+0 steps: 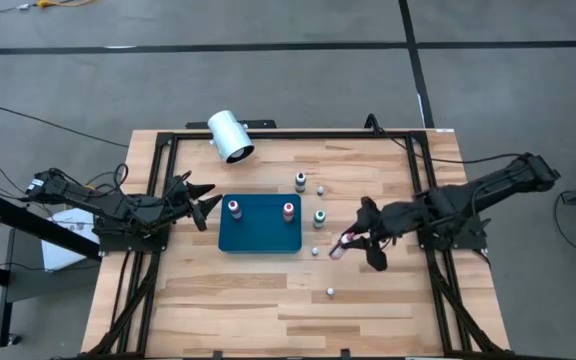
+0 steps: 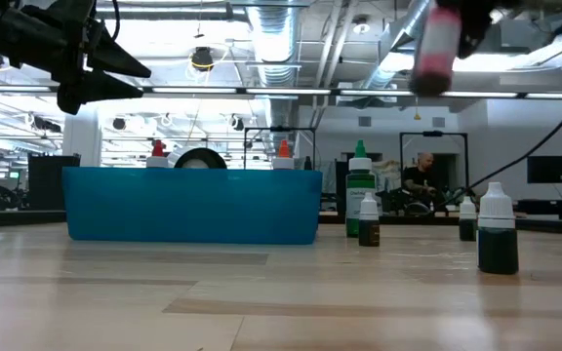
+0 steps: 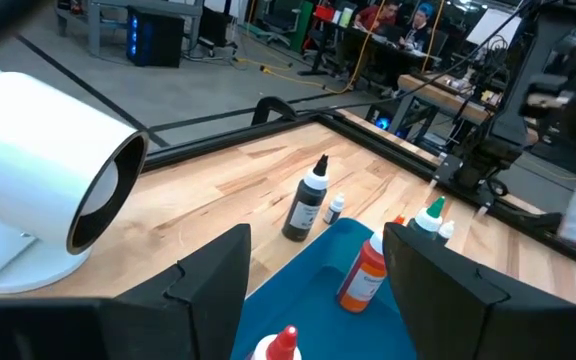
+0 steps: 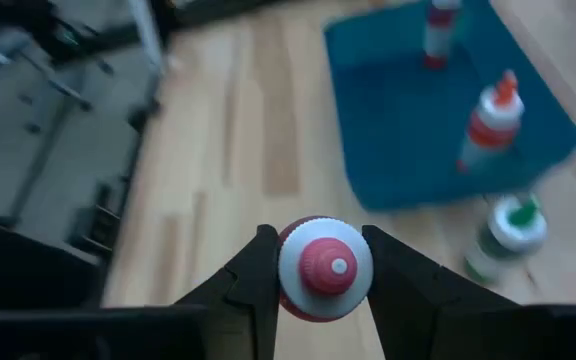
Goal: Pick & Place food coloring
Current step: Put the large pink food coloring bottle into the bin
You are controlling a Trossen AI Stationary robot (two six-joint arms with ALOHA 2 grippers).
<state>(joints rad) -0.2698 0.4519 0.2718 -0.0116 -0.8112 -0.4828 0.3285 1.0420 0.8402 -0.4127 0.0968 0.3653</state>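
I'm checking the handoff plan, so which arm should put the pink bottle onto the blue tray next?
The right arm. Its gripper already has its jaws closed on the pink bottle, lifted off the table just right of the blue tray. The left gripper hangs open and empty at the tray's left edge.

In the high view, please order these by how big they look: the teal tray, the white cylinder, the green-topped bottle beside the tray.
1. Teal tray, clearly the largest.
2. White cylinder, lying on its side at the table's far edge.
3. Green-topped bottle, much the smallest, standing just off the tray's right side.
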